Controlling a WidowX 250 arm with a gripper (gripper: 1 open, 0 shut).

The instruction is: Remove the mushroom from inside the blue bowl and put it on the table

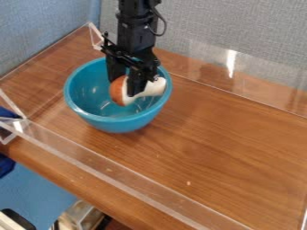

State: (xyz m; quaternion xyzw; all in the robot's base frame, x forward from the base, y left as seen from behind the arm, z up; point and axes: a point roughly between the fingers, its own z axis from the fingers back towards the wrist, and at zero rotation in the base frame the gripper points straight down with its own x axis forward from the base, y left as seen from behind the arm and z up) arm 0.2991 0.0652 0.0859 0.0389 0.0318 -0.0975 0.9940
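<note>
Sitting btwn gripper fingers: mushroom, in blue bowl.

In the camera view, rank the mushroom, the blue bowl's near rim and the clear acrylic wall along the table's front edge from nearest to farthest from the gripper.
1. mushroom: between the fingers of the gripper, inside the bowl.
2. blue bowl: its near rim lies just below and left of the gripper.
3. acrylic wall: along the table's front edge, well toward the camera.
</note>
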